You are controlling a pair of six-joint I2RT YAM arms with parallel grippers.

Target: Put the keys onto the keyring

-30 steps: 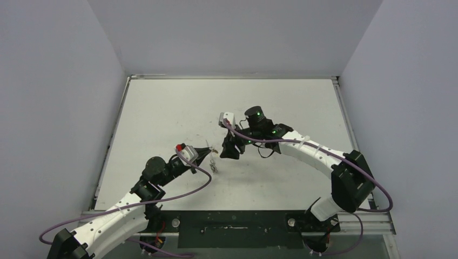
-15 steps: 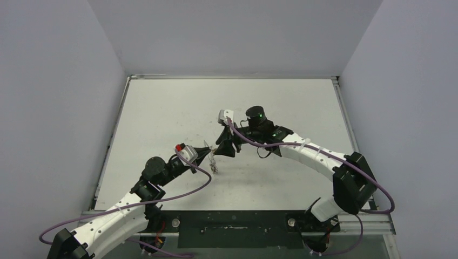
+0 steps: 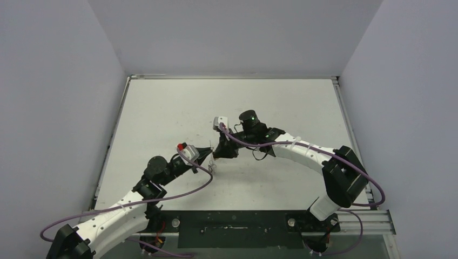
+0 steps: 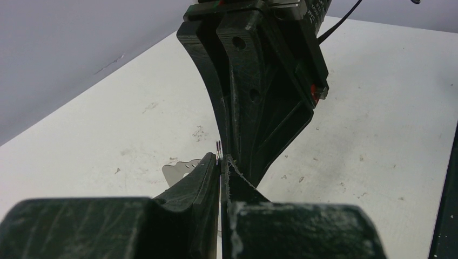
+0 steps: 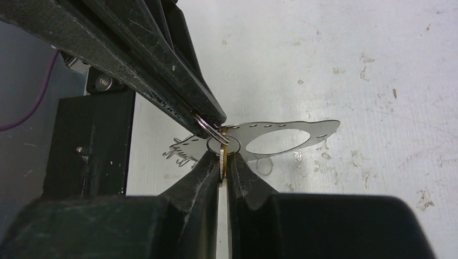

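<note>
Both grippers meet tip to tip well above the table, left of its middle. My left gripper [image 4: 221, 157] [image 3: 209, 158] is shut on the keyring [image 5: 207, 126], a thin silvery double-wire ring pinched edge-on at its fingertips [image 4: 219, 150]. A flat silvery tag [image 5: 281, 136] with an oval hole hangs from the ring. My right gripper [image 5: 222, 155] [image 3: 218, 153] is shut on a key [image 5: 222, 157]. Only the key's thin yellowish edge shows between the pads, right against the ring. The black-headed key is out of view.
The white table [image 3: 178, 108] is scuffed and walled by grey panels on three sides. A black base plate [image 3: 232, 232] runs along the near edge between the arm bases. Purple cables [image 3: 194, 186] loop off both wrists.
My right gripper has moved left up against the left gripper's tip, and its jaws have gone from partly open to shut. The left arm has barely shifted.
</note>
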